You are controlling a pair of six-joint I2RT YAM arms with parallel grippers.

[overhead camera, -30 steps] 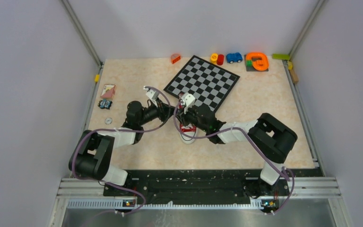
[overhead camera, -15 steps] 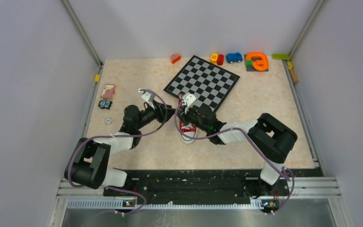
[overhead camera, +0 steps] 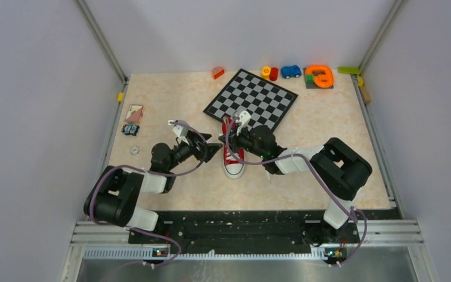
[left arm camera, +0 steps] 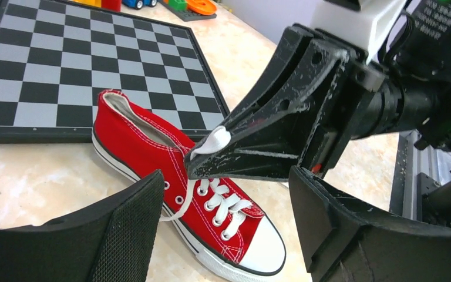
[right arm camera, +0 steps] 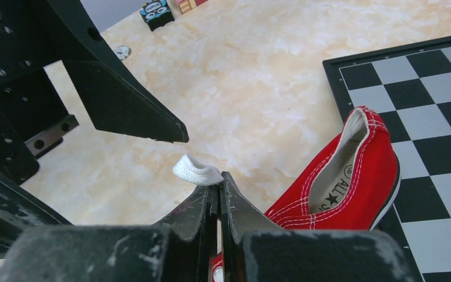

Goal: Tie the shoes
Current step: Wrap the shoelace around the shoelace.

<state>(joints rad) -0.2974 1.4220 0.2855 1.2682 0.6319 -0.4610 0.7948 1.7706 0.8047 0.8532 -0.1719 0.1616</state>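
Shoe (overhead camera: 233,160): red, on tabletop (overhead camera: 170,100).
Right claw (right arm camera: 219,183): pinching white lace (right arm camera: 196,170), over shoe.
Left claw (overhead camera: 210,150): spread, just left of shoe.

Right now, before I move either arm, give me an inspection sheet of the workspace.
Surface: beige marbled table.
Job's things: red sneaker, heel at the chessboard's edge, no bow seen; white lace end lifted.
Clutter: chessboard; toy car at far edge; cards at left.
Pincers: left pincer open beside the sneaker; right pincer shut on the lace.
Cables: purple cables loop along both arms.
Surroundings: grey walls; otherwise nothing seen.
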